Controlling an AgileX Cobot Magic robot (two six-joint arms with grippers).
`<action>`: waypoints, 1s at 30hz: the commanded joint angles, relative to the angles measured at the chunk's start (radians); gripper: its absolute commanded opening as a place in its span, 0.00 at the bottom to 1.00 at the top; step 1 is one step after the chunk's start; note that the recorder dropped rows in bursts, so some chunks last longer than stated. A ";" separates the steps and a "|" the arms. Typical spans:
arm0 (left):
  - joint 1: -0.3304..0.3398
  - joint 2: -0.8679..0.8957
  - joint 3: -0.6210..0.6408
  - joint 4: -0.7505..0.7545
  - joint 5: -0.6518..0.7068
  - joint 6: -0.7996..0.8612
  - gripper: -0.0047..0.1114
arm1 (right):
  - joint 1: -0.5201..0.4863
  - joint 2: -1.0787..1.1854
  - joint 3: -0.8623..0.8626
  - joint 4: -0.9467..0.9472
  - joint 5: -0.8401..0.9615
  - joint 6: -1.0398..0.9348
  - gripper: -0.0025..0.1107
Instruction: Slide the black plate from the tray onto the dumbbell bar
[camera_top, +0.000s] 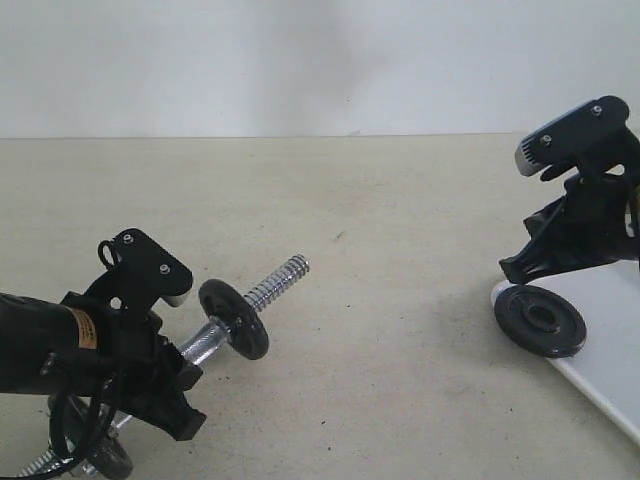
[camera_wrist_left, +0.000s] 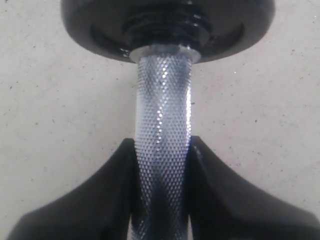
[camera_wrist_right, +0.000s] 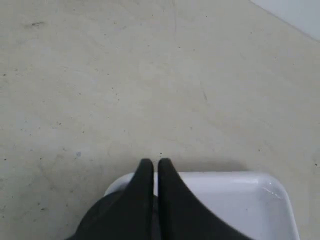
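Clamping dumbbell bar: left gripper

Exterior looks low across the table; wrist views close-up

Black plate, white tray

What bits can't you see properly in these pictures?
Tray: cut off by the exterior view's right edge.
Dumbbell bar: its near end hides behind the left pincer and arm, exterior view.
Black plate: right wrist view, mostly hidden under the right pincer.
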 joint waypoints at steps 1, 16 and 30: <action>-0.001 -0.046 -0.014 0.011 -0.890 -0.012 0.08 | -0.004 -0.025 0.007 -0.001 0.019 0.010 0.03; -0.001 -0.068 -0.014 0.021 -0.883 -0.012 0.08 | -0.004 -0.236 0.113 0.004 0.043 0.032 0.03; -0.001 -0.070 -0.014 0.029 -0.881 -0.012 0.08 | -0.004 -0.506 0.157 0.008 0.127 0.013 0.03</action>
